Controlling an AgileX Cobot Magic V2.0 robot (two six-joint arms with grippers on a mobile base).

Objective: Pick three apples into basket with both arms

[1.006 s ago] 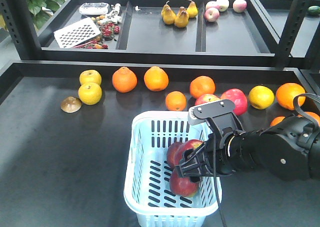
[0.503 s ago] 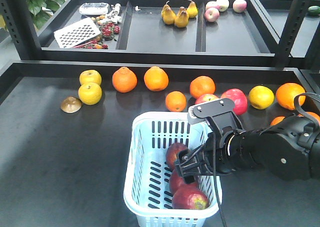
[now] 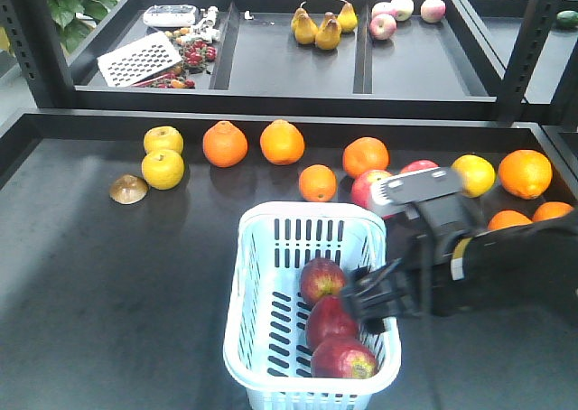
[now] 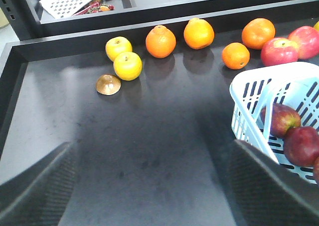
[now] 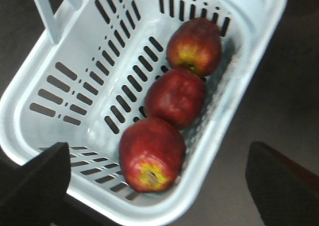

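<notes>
Since a second ago the third apple has left the right arm's black gripper (image 3: 372, 300) and now lies in the pale blue-white slotted plastic basket (image 3: 271, 284), while the arm has drawn back toward 3 o'clock, blurred in the front view.

Three dark red glossy apples sit in the basket in a single row along its right-hand wall: one at the far end (image 3: 322, 279), one in the middle (image 3: 330, 321), one at the near end (image 3: 342, 358), each touching its neighbour. In the right wrist view the same three (image 5: 194, 46) (image 5: 175, 97) (image 5: 151, 154) run from 1 o'clock to 7 o'clock, and the nearest shows its yellow-green dimpled end to the camera. The basket's long axis runs from 12 to 6 o'clock in the front view, its hoop handle down by the left rim.

The right gripper hangs just beside the basket's right wall with its fingers apart and nothing between them. The left gripper's two dark fingers (image 4: 35, 186) show at the bottom corners of its wrist view, spread wide and empty, with the basket at 3 o'clock.

Beyond the basket toward 12 o'clock, on the black table (image 3: 108, 284), lie three yellow round fruits (image 3: 163, 168), two pink-red apples (image 3: 368, 186), a row of oranges (image 3: 225, 144) and one brown half-shell (image 3: 129, 189).
</notes>
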